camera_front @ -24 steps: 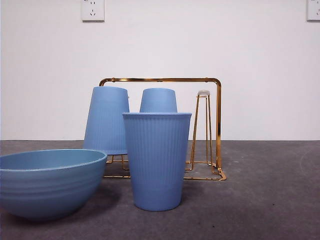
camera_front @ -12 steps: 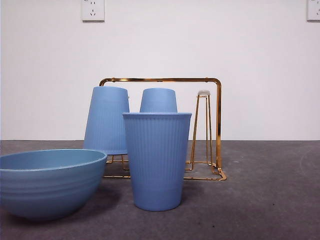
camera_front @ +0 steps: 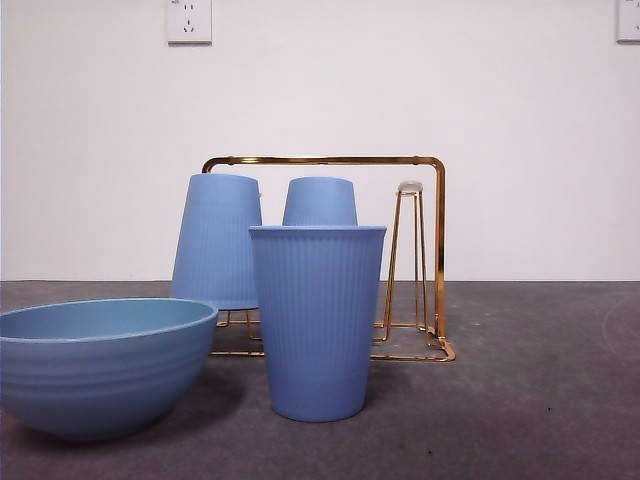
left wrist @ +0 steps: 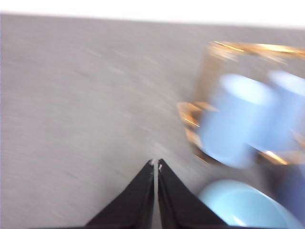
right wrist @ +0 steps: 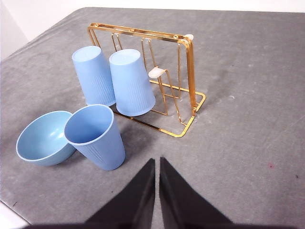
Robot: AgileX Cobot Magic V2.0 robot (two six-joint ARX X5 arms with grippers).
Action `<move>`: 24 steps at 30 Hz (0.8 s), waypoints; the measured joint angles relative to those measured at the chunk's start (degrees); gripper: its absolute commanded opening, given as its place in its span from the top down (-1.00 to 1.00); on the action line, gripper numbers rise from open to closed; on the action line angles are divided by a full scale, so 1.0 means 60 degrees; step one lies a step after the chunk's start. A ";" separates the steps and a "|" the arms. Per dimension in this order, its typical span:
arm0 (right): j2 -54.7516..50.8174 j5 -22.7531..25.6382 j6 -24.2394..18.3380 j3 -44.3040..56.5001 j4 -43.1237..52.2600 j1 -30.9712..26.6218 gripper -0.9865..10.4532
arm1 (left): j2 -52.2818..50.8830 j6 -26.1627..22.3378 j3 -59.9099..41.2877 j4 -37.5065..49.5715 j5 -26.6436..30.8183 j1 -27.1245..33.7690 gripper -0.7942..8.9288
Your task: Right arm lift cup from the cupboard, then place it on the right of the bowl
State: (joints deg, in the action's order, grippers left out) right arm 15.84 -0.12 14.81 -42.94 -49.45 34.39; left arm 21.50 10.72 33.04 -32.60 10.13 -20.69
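Observation:
A light-blue ribbed cup (camera_front: 317,320) stands upright on the grey table just right of the wide blue bowl (camera_front: 100,362); it also shows in the right wrist view (right wrist: 95,136) beside the bowl (right wrist: 44,138). Two more cups (camera_front: 216,240) (camera_front: 319,201) hang upside down on the gold wire cupboard (camera_front: 428,250), also seen in the right wrist view (right wrist: 183,81). My right gripper (right wrist: 157,162) is shut and empty, high above the table and apart from the cup. My left gripper (left wrist: 156,165) is shut and empty; its view is blurred, with the bowl (left wrist: 243,207) and rack (left wrist: 248,47) nearby.
The grey table runs to a white wall with two sockets (camera_front: 189,20). Bare table lies right of the rack (camera_front: 540,360). The table's near edge shows in the right wrist view (right wrist: 9,210).
The front view has shifted a few pixels to the right; the cup, bowl and rack keep their places. No arm shows in it.

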 measured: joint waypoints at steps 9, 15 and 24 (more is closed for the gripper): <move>0.0000 0.0000 0.0000 0.0000 0.0000 0.0000 0.81 | -0.2463 -0.0729 -0.4036 0.2750 -0.1395 0.2667 0.82; 0.0000 0.0000 0.0000 0.0000 0.0000 0.0000 0.81 | -0.3249 -0.0885 -0.4816 0.3038 -0.1636 0.3238 0.82; 0.0000 0.0004 0.0000 0.0000 0.0000 0.0000 0.81 | -0.3534 -0.0980 -0.5202 0.3690 -0.1668 0.3238 0.82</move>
State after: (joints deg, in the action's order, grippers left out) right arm 15.84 -0.10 14.81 -42.94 -49.45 34.39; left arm 0.30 4.84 1.83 -10.46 0.12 -1.26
